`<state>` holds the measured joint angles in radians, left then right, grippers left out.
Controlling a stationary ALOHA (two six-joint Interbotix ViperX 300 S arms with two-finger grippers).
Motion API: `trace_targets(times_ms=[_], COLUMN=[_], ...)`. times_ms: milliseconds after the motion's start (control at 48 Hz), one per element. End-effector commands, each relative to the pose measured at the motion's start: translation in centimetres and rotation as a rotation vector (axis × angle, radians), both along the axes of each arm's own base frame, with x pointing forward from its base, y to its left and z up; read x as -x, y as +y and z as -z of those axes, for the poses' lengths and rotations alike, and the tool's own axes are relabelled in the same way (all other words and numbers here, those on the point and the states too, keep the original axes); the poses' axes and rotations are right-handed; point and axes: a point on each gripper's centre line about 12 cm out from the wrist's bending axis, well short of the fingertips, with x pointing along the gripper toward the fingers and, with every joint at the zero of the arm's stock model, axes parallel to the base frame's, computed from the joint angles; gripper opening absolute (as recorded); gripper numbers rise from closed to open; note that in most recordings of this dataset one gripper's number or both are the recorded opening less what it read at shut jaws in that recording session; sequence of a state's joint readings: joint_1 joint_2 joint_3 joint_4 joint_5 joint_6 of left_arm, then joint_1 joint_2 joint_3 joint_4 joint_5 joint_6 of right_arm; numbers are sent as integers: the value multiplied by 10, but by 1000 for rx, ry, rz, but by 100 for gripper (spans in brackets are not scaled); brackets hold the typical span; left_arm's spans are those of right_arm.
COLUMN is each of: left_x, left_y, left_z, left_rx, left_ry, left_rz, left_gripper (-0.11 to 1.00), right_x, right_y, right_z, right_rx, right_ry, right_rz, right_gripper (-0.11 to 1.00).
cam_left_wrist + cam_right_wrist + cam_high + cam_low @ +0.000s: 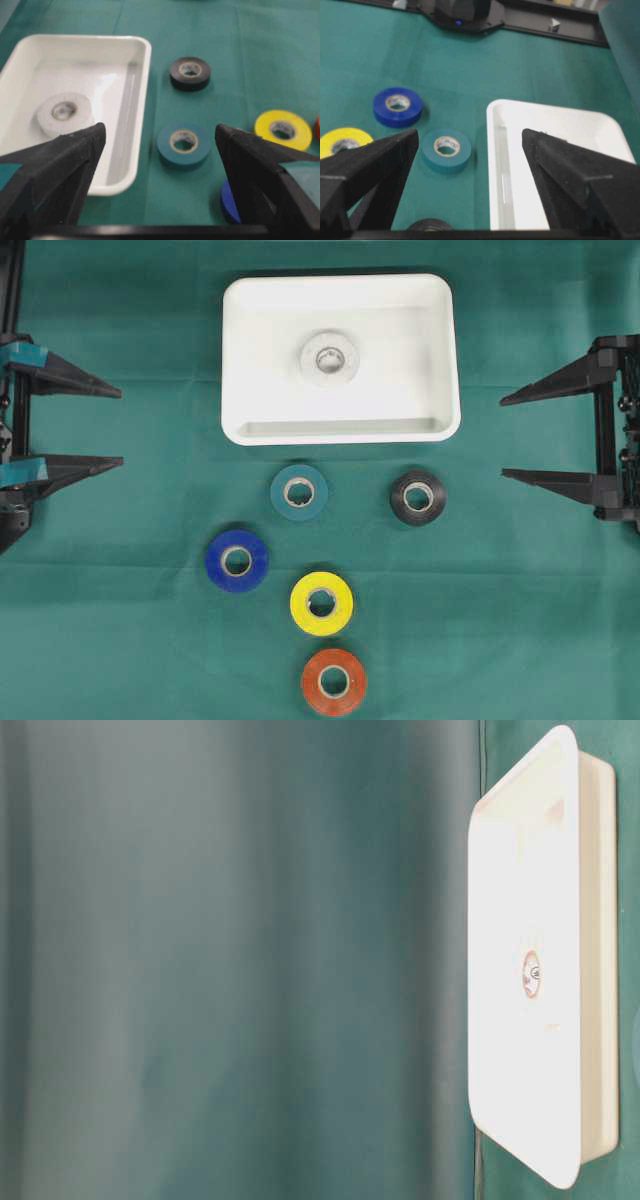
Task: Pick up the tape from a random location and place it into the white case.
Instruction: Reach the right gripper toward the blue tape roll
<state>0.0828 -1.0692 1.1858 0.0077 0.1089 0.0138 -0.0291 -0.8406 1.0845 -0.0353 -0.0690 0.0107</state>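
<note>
- Inside the white case (250,350): one white tape (329,358) lies flat.
- Both end effectors, left (118,427) and right (504,436): wide open, empty.
- Likely next: approach the teal tape (299,492), descend, grip.

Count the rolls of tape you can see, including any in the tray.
6. White roll inside the tray; on the cloth below it: teal, black, blue, yellow, orange. None seem hidden.
</note>
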Motion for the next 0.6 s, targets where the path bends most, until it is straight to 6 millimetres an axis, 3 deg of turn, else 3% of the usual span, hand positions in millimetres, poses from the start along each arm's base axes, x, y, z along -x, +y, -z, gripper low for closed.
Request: trace_targets(times_ms=[0,583], left_x=[-1,-1], left_y=[0,-1], left_z=[-2,-1], left_rx=[1,0], left_ry=[-22,-34], left_rz=[3,3], left_gripper=[94,94], right_x=[-4,-7], right_y=[0,2], right_z=[-6,1], right_rx=[-3,-12], right_ry=[-11,21], right_rz=[2,-8], right_gripper=[92,92])
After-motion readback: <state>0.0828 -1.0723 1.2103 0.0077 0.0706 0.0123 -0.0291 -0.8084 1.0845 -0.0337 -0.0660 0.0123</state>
